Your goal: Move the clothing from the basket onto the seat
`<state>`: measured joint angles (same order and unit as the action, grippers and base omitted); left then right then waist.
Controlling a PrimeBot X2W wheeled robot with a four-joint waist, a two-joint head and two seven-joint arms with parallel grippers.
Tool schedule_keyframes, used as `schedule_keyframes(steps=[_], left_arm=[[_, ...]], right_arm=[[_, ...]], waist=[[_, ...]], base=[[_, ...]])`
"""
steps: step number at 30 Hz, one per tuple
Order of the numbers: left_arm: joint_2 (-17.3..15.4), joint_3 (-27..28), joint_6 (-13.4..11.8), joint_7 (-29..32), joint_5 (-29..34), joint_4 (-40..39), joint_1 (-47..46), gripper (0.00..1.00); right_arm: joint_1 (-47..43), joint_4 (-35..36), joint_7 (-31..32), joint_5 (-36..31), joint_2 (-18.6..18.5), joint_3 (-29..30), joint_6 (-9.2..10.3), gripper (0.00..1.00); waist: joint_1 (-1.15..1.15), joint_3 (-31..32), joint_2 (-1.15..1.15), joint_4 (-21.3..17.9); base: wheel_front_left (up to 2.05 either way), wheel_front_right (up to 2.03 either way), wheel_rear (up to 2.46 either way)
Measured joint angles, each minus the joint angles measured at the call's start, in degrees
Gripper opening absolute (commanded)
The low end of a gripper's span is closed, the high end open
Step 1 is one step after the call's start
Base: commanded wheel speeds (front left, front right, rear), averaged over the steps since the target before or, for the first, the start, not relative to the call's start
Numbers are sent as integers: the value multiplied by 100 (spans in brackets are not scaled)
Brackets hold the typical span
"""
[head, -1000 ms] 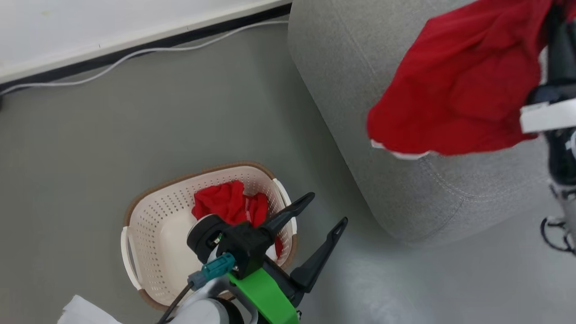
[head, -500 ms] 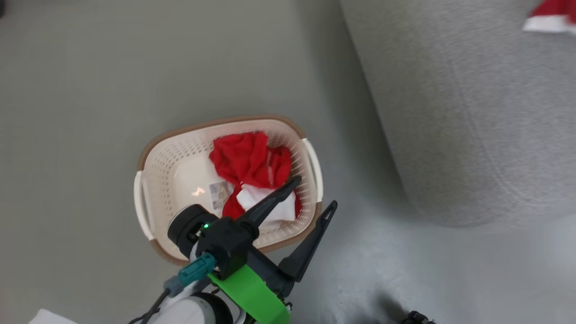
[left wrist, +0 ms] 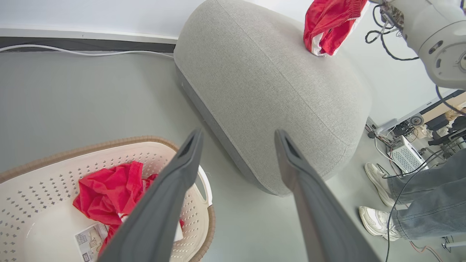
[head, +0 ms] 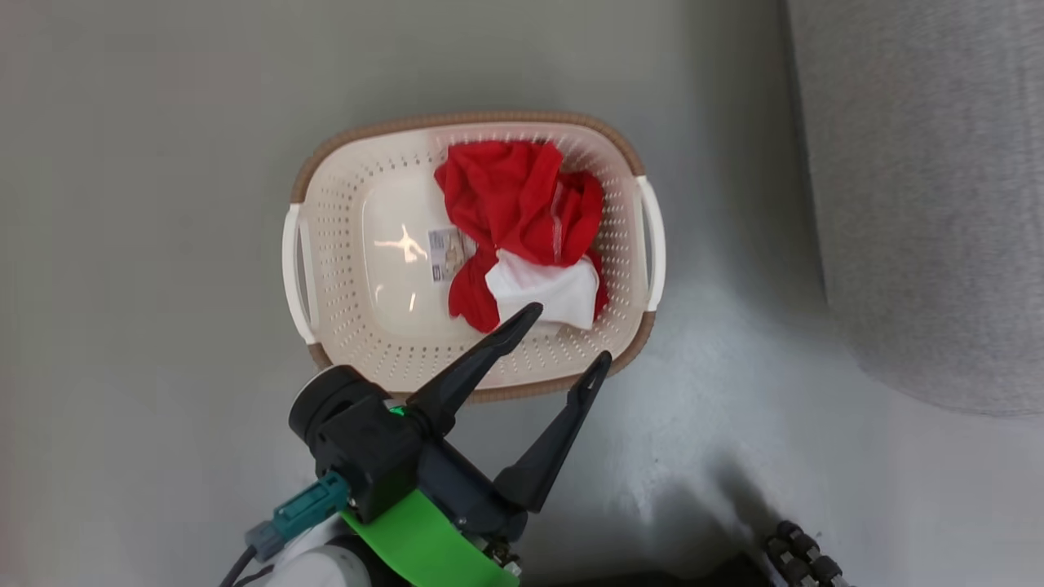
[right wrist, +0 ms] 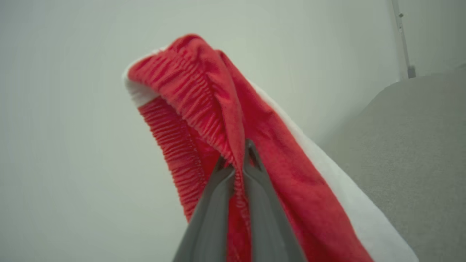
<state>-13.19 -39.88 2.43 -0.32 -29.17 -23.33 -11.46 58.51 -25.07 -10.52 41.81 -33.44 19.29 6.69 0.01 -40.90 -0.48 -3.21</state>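
No legible text: a paper sticker (head: 446, 254) on the basket (head: 338, 269) bottom (print too small to read)

Bright, even light, white glare on basket (head: 400, 244) bottom, dark shadow on floor (head: 701, 514), left wrist view bowed, right wrist view soft

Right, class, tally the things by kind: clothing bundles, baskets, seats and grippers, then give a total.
Basket: 1
Seat: 1
Red clothing bundles: 2, the loose bundle and the held bundle
Grippers: 2, left gripper open, right gripper shut on the held bundle
Total: 6
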Motion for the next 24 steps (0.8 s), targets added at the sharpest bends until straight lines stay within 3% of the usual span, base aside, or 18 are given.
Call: schedule_keyframes(steps=[5, 8, 9, 13, 19, 24], left_arm=[[-105, 109, 1, -46, 66, -73, -9, 100], [-156, 209, 19, -90, 70, -10, -47, 100], [-177, 227, 49, -124, 70, 21, -76, 100], [-177, 288, 115, -234, 69, 123, -261, 100], [-126, 391, 215, -433, -68, 434, -419, 100], [-13, 545, 244, -597, -289, 761, -543, 100]], right_arm=[[0, -490, -186, -49, 382, -15, 41, 0], [-1, -759, -256, -71, 705, -186, 40, 65], [-1, -815, -257, -86, 783, -265, 40, 100], [1, -935, -309, -271, 890, -532, -32, 100], [-33, -1017, -364, -600, 1066, -1003, -359, 100], [-397, -915, -408, -898, 978, -1171, -611, 100]], waist=[[0, -444, 0, 55], [0, -654, 0, 49], [1, -702, 0, 39], [0, -754, 0, -53], [0, -534, 0, -214], [0, -200, 0, -380]], base=[[0, 0, 0], [0, 0, 0], [0, 0, 0], [0, 0, 0], [0, 0, 0], [0, 0, 0]])
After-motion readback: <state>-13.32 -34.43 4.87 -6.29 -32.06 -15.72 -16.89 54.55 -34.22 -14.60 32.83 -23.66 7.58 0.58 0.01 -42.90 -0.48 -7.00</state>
